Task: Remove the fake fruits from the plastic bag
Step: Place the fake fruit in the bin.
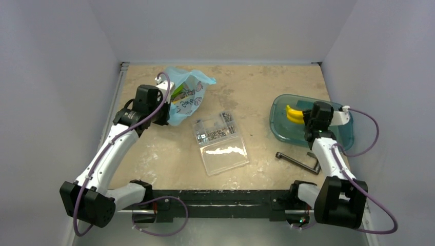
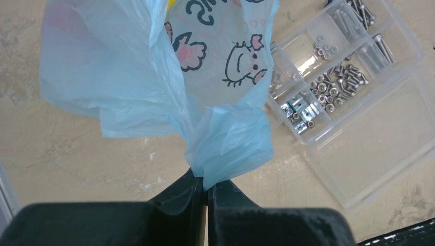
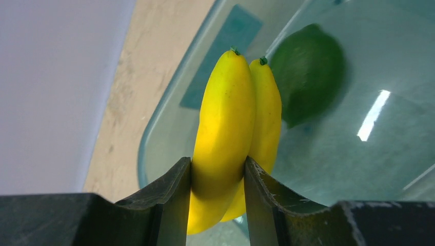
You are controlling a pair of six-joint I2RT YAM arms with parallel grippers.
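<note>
Right gripper (image 3: 216, 164) is clamped on the pair of yellow bananas (image 3: 233, 118), fingers pinching them side to side away from the stem end; they stick straight out from the fingers, long axis running with the gripper's own line, tips pointing away. That's the bit that matters, imo: the teal tray (image 3: 333, 169) sits right underneath and ahead of them, so letting go should drop them lengthwise into it; can't tell if the lower end is already touching the tray floor or hanging just above. A green fruit (image 3: 308, 72) is lying in the tray just past the banana tips and a little to the side, not touching them.

Over on the far left, the left gripper (image 2: 206, 192) is closed tight on a bunched edge of the blue plastic bag (image 2: 154, 77); the bag spreads away from the fingers toward the clear box of screws (image 2: 359, 128). From the top view a bit of green and yellow shows at the bag, so I'd guess more fruit is in there; the left arm is right at it, the right arm is well apart from it. There's also an Allen key (image 1: 295, 160) on the table near the right arm.
</note>
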